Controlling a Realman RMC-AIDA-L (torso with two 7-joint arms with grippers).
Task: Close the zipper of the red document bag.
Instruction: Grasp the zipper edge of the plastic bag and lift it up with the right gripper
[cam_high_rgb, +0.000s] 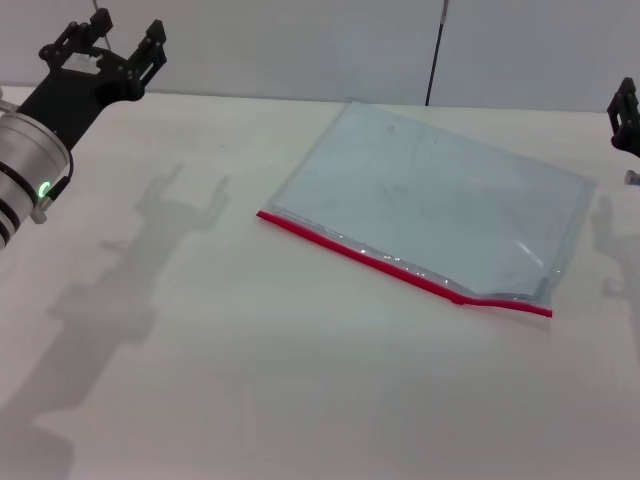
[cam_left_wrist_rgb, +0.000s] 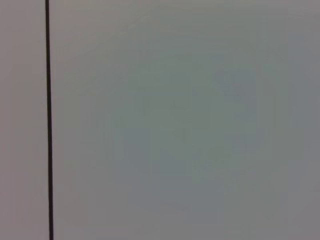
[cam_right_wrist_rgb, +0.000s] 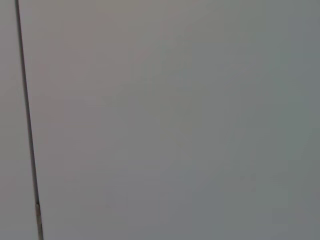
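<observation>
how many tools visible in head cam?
2. The left tool is raised at the far left, fingers spread, away from the red document bag. The right tool is only partly visible at the right edge.

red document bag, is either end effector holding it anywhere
No. The red document bag lies free on the table. The left end effector hangs open up at the far left, the right end effector at the right edge.
</observation>
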